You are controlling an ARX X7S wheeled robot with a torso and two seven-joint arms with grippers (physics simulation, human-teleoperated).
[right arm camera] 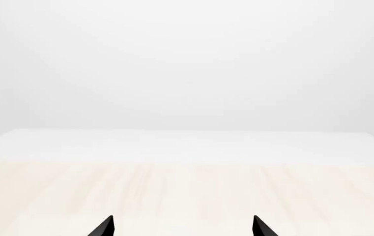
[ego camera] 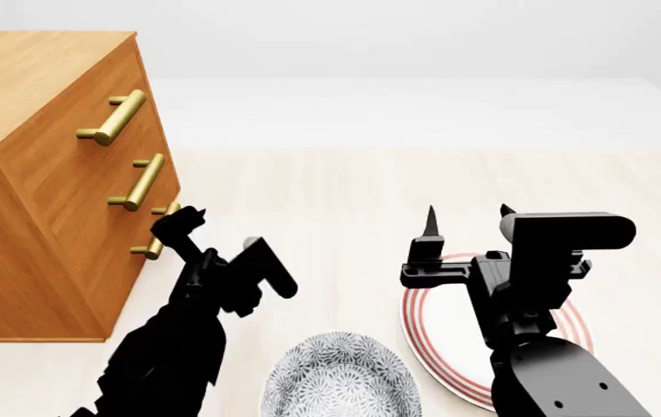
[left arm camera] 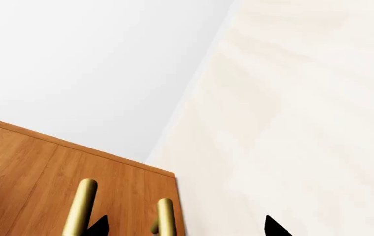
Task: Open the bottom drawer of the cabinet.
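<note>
My left gripper [ego camera: 171, 228] sits a short way out in front of the cabinet [ego camera: 41, 174], near the bottom drawer's brass handle [ego camera: 156, 234] but not yet at it. On the left wrist camera its two dark fingertips [left arm camera: 99, 226] stand well apart, and the nearest brass bar [left arm camera: 165, 216] lies still ahead of them, so the jaws are open but not around a handle. Just beyond, the same camera shows another brass bar [left arm camera: 80, 206] and the orange-brown drawer fronts. All three drawers look flush with the cabinet face, the bottom one not pulled out. My right gripper [ego camera: 467, 221] is well away from the cabinet, held upright with its tips parted, nothing between them; its wrist camera shows pale tabletop [right arm camera: 187, 191] ahead, the white wall behind it and a sliver of the cabinet at the left edge. Directly beneath it lies a red-ringed plate [ego camera: 429, 334], and beside that, nearer me, a grey patterned bowl [ego camera: 340, 380].
</note>
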